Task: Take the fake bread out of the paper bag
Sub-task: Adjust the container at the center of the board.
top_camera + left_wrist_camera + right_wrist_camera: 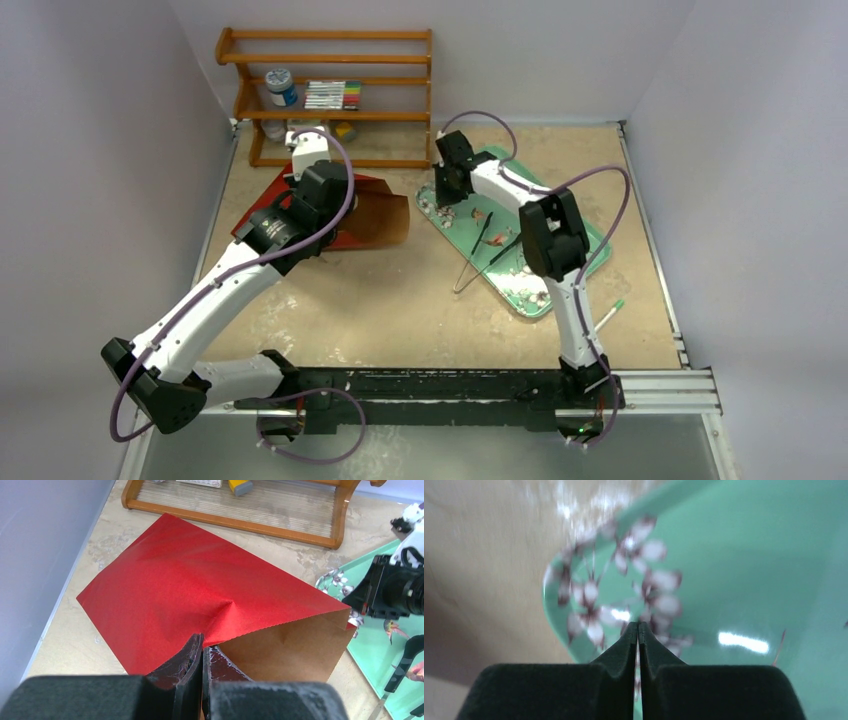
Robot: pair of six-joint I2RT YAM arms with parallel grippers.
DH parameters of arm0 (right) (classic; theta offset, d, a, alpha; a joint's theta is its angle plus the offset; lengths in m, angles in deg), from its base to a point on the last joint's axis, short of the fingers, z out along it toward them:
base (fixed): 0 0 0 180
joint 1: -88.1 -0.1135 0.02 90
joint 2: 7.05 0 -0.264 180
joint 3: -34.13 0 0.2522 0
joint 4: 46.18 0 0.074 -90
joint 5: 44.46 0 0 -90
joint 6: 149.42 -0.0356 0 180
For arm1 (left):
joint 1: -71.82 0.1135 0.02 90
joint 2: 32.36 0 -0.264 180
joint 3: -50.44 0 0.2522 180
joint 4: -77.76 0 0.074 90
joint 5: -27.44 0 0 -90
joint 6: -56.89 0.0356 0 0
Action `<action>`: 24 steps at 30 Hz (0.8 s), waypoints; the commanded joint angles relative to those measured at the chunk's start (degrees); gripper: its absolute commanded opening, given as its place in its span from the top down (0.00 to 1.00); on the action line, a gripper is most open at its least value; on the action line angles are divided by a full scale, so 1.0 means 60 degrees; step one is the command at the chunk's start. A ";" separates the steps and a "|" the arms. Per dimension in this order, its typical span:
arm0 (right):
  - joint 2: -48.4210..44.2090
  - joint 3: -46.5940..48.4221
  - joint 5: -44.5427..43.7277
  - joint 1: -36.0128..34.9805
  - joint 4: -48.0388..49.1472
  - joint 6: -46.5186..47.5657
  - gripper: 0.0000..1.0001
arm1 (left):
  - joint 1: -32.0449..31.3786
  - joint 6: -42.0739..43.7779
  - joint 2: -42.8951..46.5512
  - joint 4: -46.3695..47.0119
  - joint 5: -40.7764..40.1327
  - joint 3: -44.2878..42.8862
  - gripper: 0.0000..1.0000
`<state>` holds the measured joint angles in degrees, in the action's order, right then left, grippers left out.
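Note:
The red paper bag [375,215] lies at the back left with its brown mouth facing right toward the tray. My left gripper [325,200] is shut on the bag's zigzag rim; in the left wrist view its fingertips [196,645] pinch the upper edge of the paper bag [190,580] and hold the mouth open. The brown inside that shows holds nothing I can see. The fake bread is out of view. My right gripper [448,198] hangs shut and empty over the left corner of the green tray; its closed tips [638,626] sit just above the flower pattern.
A flower-patterned green tray [590,240] lies at the right with black tongs [485,235] on it. A wooden shelf [330,90] with markers and a jar stands against the back wall, close behind the bag. A green pen [610,310] lies near the right edge.

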<state>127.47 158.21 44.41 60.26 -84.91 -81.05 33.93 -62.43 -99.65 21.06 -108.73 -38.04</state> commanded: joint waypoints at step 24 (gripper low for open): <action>-0.4753 -0.3653 -0.5020 0.1059 -0.3020 -0.6711 0.87 | 0.0088 0.0187 0.0681 0.0751 0.0752 0.0514 1.00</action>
<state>100.74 141.80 20.24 60.66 -94.24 -107.21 33.93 -61.93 -98.34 23.83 -104.64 -35.15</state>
